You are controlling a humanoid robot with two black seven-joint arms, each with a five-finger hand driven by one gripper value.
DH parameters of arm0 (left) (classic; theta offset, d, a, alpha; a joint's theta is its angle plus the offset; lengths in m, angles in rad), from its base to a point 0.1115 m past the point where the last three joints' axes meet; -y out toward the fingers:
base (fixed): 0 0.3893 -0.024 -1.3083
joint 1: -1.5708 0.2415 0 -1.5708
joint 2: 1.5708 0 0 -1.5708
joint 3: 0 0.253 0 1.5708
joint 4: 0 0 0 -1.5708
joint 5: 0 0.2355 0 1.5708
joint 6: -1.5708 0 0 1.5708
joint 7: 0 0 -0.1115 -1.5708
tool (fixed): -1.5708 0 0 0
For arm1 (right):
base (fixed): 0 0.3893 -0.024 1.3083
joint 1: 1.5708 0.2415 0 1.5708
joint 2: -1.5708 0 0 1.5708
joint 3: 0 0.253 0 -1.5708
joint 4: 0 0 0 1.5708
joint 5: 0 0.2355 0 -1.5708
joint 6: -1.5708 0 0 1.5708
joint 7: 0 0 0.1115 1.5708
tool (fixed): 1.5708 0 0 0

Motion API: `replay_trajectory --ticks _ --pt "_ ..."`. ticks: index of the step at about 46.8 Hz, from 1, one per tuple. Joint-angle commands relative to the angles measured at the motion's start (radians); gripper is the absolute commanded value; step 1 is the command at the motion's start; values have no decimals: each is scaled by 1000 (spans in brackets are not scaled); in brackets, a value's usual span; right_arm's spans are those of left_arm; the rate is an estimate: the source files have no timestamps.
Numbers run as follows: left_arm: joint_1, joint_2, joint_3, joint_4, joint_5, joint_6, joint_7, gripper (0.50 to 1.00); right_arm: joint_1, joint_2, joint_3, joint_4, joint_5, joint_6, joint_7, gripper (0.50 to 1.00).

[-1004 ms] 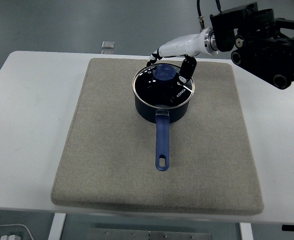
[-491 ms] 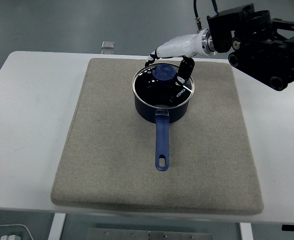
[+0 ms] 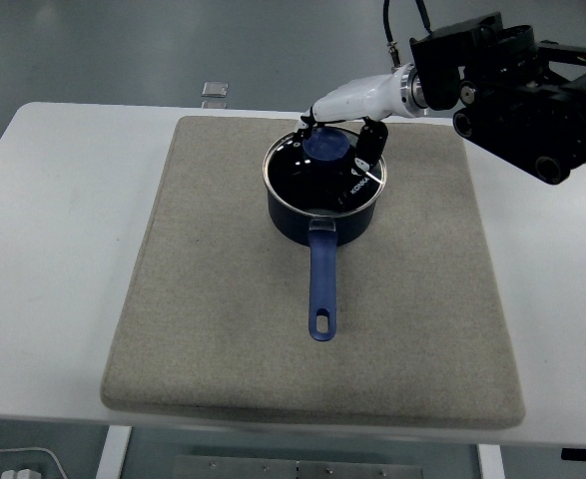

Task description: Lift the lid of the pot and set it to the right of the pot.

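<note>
White table (image 3: pixel 63 249) with rounded corners carries a large rectangular beige-grey fabric mat (image 3: pixel 223 329) that covers most of its middle. On the far half of the mat stands a dark blue saucepan (image 3: pixel 320 215) whose long blue handle (image 3: pixel 322 284), pierced by a hanging hole near its tip, points toward the near edge of the table. A round glass lid with a metal rim (image 3: pixel 312 172) sits on the saucepan, a blue knob (image 3: pixel 326 146) at its centre. The right hand (image 3: pixel 344 118), with a white shell and black fingers (image 3: pixel 370 142), reaches in from the upper right on a black arm (image 3: pixel 522 85) with cables rising from it. Its fingers are spread wide around the blue knob, one dark finger on the right side of the knob and others at its far left side; whether they press firmly on it cannot be told. The lid appears level on the saucepan's rim. A small clear rectangular object (image 3: pixel 214 91) lies at the far edge of the table, close to the mat's far left corner.
</note>
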State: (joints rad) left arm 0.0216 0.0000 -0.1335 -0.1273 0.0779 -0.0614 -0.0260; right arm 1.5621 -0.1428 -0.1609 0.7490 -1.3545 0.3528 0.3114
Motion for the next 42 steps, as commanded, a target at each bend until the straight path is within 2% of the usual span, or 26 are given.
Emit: replay_trajectory --ticks 1,10,31,42 --pt "0 0 0 0 0 0 0 1000 0 0 0 0 0 2 0 828" --pt "0 0 0 0 0 0 0 1000 1 0 0 -5 0 2 0 803" --pt "0 0 0 0 0 0 0 1000 3 2 3 -5 2 0 0 791" --pt "0 0 0 0 0 0 0 1000 3 8 4 -5 6 2 0 740"
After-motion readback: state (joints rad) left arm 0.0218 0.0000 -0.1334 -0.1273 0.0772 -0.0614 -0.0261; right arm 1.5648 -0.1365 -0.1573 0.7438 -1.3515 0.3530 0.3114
